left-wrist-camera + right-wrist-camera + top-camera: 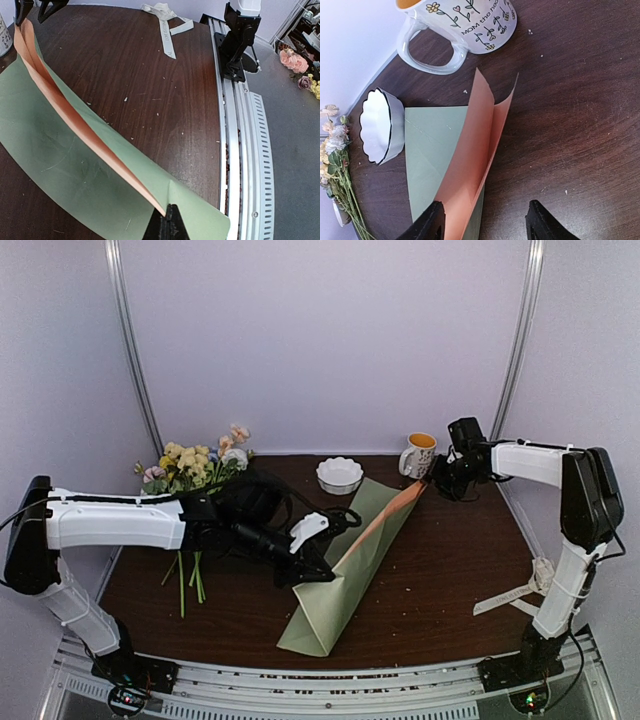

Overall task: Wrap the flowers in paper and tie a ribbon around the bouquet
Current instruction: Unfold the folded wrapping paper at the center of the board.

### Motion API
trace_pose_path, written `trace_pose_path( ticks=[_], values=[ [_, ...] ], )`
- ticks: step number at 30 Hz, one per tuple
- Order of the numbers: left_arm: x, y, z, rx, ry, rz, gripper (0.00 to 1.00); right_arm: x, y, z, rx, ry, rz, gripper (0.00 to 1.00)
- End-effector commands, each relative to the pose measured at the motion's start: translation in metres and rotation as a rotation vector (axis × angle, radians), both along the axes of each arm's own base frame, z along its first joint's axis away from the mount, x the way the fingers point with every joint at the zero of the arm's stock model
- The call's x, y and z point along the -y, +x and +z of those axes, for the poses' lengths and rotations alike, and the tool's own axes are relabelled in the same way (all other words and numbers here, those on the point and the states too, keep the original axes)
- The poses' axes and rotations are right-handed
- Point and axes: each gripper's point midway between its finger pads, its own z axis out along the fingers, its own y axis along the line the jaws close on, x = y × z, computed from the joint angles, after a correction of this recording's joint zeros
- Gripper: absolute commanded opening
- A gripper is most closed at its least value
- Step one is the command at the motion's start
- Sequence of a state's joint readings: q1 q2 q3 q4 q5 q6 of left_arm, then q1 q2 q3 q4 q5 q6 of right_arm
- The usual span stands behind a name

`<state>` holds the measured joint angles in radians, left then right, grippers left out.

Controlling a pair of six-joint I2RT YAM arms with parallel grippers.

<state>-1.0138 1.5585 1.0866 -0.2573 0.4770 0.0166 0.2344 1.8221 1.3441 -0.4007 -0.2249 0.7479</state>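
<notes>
the paper (340,605) is laid slantwise across the middle of the table (450,560), from 6 o'clock up toward 1 o'clock, and is folded so that a peach flap is raised along its length. the left gripper (318,570) is pressed together on the near part of the fold, seemingly to hold the crease upright, though the exact contact is cut off at the lower edge of the wrist view. the right gripper (485,225) is held at the far tip beside the mug (420,453), its jaws spread astride the peach flap with nothing yet pinched. the flowers (195,465) are found at 10 o'clock and the ribbon (510,595) at 4 o'clock, so wrapping is judged barely begun.
</notes>
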Motion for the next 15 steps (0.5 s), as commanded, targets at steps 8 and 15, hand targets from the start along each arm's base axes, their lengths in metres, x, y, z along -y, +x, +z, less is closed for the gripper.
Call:
trace_pose_path(
  ticks=[8, 15],
  values=[
    [0.006, 0.005, 0.012, 0.016, -0.034, -0.015, 0.00, -0.017, 0.003, -0.022, -0.023, 0.091, 0.021, 0.51],
    [0.004, 0.004, 0.010, 0.011, -0.027, -0.014, 0.00, -0.025, -0.002, -0.026, -0.039, 0.106, 0.081, 0.08]
  ],
)
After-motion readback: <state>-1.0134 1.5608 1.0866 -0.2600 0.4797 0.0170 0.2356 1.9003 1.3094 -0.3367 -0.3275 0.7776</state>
